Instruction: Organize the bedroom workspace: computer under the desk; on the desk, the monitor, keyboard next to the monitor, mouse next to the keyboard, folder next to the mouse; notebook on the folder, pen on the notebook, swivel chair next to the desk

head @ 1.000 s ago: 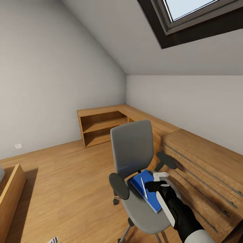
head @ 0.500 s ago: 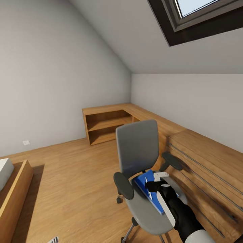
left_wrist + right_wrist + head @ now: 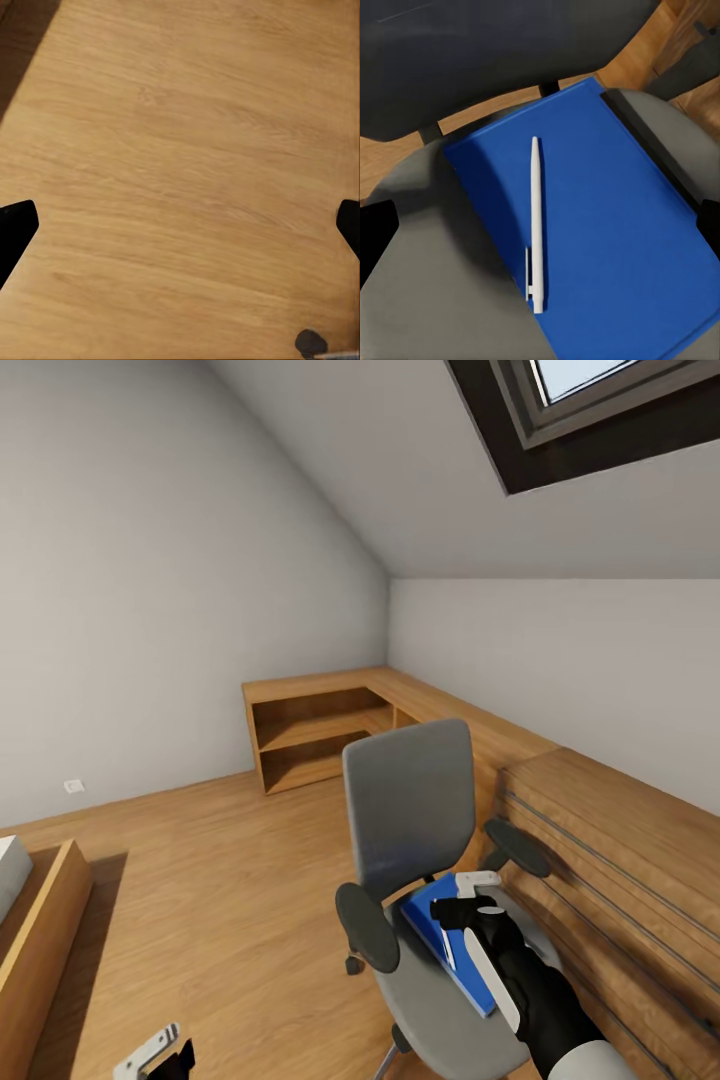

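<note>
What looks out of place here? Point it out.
A blue folder with a white pen on it lies on the swivel chair's seat, not on a desk. The right hand hovers open above them.

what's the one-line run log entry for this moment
stage: right gripper over chair seat | jaws: open | target: white pen on blue folder on swivel chair | left gripper: open, over wood floor

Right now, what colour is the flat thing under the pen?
Bright blue folder, clearest in the right wrist view.
</note>
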You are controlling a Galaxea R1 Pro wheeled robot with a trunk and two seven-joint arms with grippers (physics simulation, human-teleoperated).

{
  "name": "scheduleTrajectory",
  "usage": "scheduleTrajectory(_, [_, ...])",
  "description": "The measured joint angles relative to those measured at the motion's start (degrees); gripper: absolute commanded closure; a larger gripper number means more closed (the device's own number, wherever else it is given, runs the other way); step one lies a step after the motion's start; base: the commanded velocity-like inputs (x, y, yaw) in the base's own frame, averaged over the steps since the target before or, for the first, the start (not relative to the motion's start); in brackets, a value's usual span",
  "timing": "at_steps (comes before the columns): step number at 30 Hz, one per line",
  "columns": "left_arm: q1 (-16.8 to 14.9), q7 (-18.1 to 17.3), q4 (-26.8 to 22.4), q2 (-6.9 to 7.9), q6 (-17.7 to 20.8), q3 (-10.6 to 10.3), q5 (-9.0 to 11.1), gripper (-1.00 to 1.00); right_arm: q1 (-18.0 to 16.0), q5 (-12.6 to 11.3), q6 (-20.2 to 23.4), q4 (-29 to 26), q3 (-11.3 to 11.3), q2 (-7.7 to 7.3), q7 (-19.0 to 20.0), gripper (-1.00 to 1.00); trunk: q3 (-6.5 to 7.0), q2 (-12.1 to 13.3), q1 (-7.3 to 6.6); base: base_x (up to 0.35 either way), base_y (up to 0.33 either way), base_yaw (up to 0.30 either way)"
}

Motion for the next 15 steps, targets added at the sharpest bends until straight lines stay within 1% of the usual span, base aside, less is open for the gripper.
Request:
scheduleTrajectory(2, [0.00, -0.01, -2.07, 0.03, 0.64, 0.02, 0.19, -1.00, 0.00, 0.00, -0.03, 0.03, -0.03, 0.00, 0.00, -1.00, 0.00, 0.00, 0.00, 0.002, 0.000, 0.000])
scheduleTrajectory(4, [0.00, -0.02, -4.31, 0.10, 2.26, 0.08, 0.40, -1.00, 0.00, 0.00, -0.04, 0.22, -0.05, -0.03, 0.00, -1.00, -0.35, -0.79, 0.43, 0.001, 0.000, 0.000])
scheduleTrajectory(5, [0.00, -0.04, -6.07, 0.13, 4.16, 0.16, 0.55, -1.00, 0.00, 0.00, -0.05, 0.44, -0.06, -0.05, 0.00, -1.00, -0.53, -1.19, 0.65, 0.000, 0.000, 0.000])
scheduleTrajectory(6, [-0.01, 0.02, -9.84, 0.16, 8.89, 0.27, 0.49, -1.00, 0.00, 0.01, -0.05, 0.66, -0.07, -0.07, 0.00, -1.00, -0.71, -1.59, 0.87, 0.000, 0.000, 0.000])
scheduleTrajectory(7, [0.00, 0.06, -11.47, 0.17, 10.76, 0.30, 0.48, -1.00, 0.00, 0.00, -0.06, 0.71, -0.07, -0.08, 0.00, -1.00, -0.89, -1.99, 1.09, 0.000, 0.000, 0.000])
scheduleTrajectory(8, [0.00, 0.18, -14.47, 0.18, 14.21, 0.33, 0.42, -1.00, 0.00, 0.01, -0.06, 0.77, -0.07, -0.08, 0.00, -1.00, -1.07, -2.39, 1.31, 0.000, 0.000, 0.000])
scheduleTrajectory(9, [0.00, 0.23, -16.04, 0.18, 15.94, 0.35, 0.40, -1.00, 0.00, 0.00, -0.06, 0.79, -0.07, -0.08, 0.00, -1.00, -1.25, -2.79, 1.53, 0.000, 0.000, 0.000])
scheduleTrajectory(10, [0.00, 0.31, -18.80, 0.17, 18.90, 0.39, 0.35, -1.00, 0.00, 0.00, -0.06, 0.83, -0.08, -0.09, 0.00, -1.00, -1.43, -3.19, 1.75, 0.000, 0.000, 0.000])
scheduleTrajectory(12, [0.01, 0.39, -21.68, 0.16, 21.50, 0.49, 0.34, -1.00, 0.00, 0.00, -0.06, 0.85, -0.08, -0.09, 0.00, -1.00, -1.79, -4.00, 2.19, 0.000, 0.000, 0.000])
scheduleTrajectory(14, [0.00, 0.61, -27.19, 0.08, 25.35, 1.05, 0.36, -1.00, 0.00, 0.00, -0.06, 0.87, -0.08, -0.09, 0.00, -1.00, -2.15, -4.80, 2.63, 0.000, 0.000, 0.000])
scheduleTrajectory(15, [0.01, 0.70, -28.45, 0.05, 26.30, 1.32, 0.37, -1.00, 0.00, 0.00, -0.06, 0.87, -0.08, -0.09, 0.00, -1.00, -2.33, -5.20, 2.85, 0.000, 0.000, 0.000])
